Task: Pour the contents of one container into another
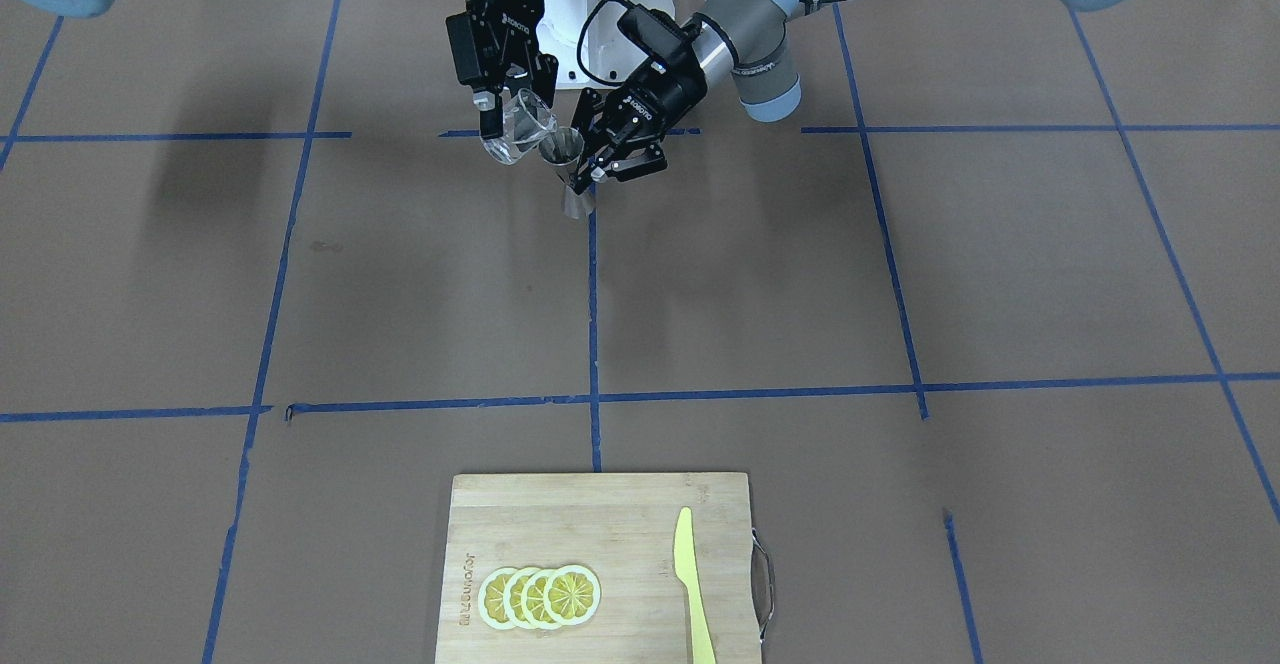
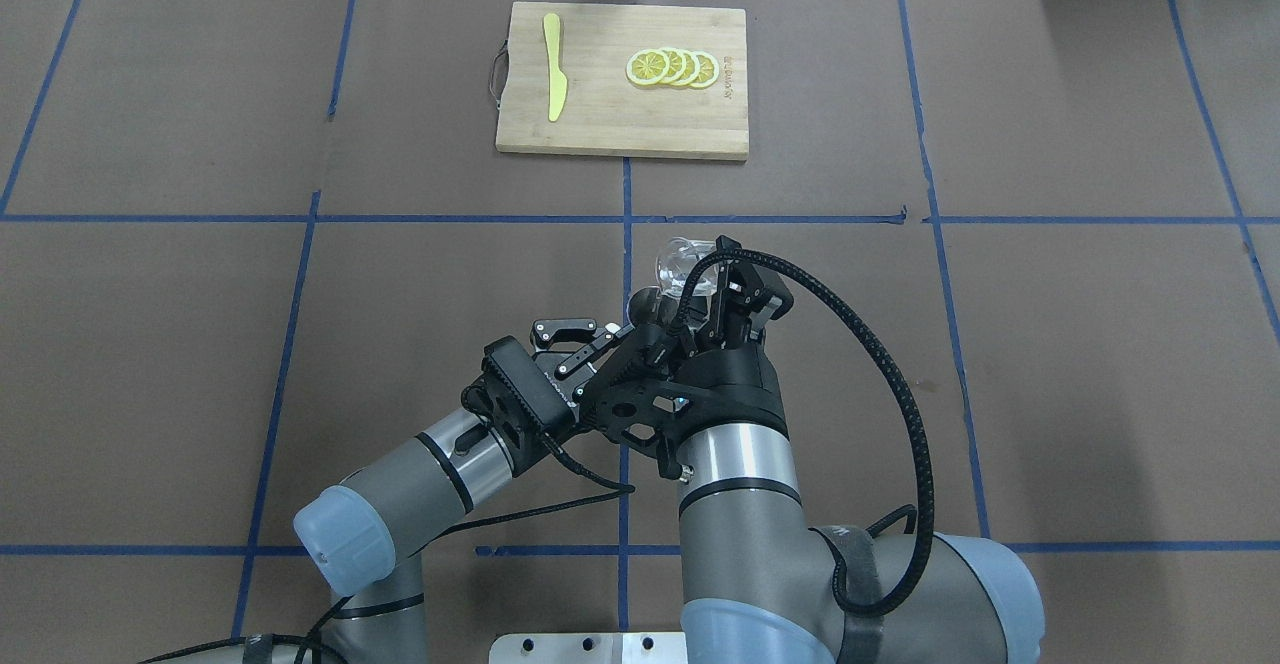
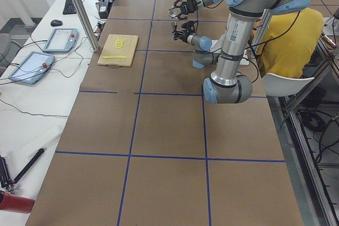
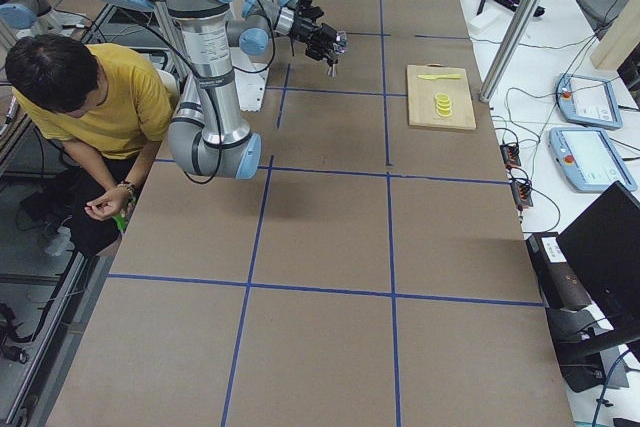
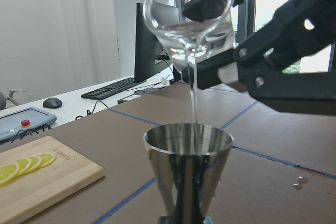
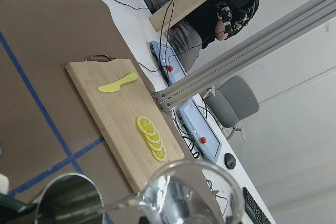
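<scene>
Right gripper point(image 1: 515, 112), fingers point(image 5: 273, 61) closed on the walls of a small clear glass cup point(image 1: 522, 129) with a pouring lip. Cup tipped well over, long axis slanting, lip pointing down at the mouth beneath. Thin stream of clear liquid point(image 5: 193, 98) falling from the lip into that mouth.

Left gripper point(image 1: 588, 172) just beside, pinched shut around the narrow waist of a silvery hourglass-shaped steel jigger point(image 1: 565, 154). Long axis upright, open upper cone facing up, directly under the lip.

Right arm point(image 2: 740, 474) steep, wrist bent over from above, gripper rolled over with the cup. Left arm point(image 2: 440, 459) low and near level, reaching in sideways from the robot's left.

Both vessels well apart from the bamboo cutting board point(image 1: 600, 514), on the robot's side of it, about in line with its middle. On the board, four overlapping lemon slices point(image 1: 540, 596) and a pale yellow knife point(image 1: 688, 574), apart from each other.
</scene>
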Robot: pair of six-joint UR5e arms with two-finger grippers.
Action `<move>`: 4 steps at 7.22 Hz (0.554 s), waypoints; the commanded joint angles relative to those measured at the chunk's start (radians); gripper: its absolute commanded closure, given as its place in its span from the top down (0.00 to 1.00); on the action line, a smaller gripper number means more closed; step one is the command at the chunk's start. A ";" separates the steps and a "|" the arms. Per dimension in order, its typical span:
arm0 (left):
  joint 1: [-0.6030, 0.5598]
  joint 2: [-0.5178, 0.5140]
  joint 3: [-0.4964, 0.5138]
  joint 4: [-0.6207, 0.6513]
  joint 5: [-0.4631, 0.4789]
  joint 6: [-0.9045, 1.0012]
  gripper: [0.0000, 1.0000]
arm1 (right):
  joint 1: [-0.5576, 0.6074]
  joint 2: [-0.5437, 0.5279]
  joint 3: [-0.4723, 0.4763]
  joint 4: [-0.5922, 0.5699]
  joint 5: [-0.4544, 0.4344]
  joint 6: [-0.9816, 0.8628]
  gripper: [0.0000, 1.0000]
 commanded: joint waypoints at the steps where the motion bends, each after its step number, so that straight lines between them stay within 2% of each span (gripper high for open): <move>1: 0.000 0.000 -0.001 0.000 0.001 0.000 0.00 | 0.002 -0.002 -0.005 -0.001 -0.013 -0.039 0.00; 4: 0.000 0.001 -0.002 0.000 0.001 0.000 0.00 | 0.004 -0.004 -0.003 -0.001 -0.014 -0.102 0.00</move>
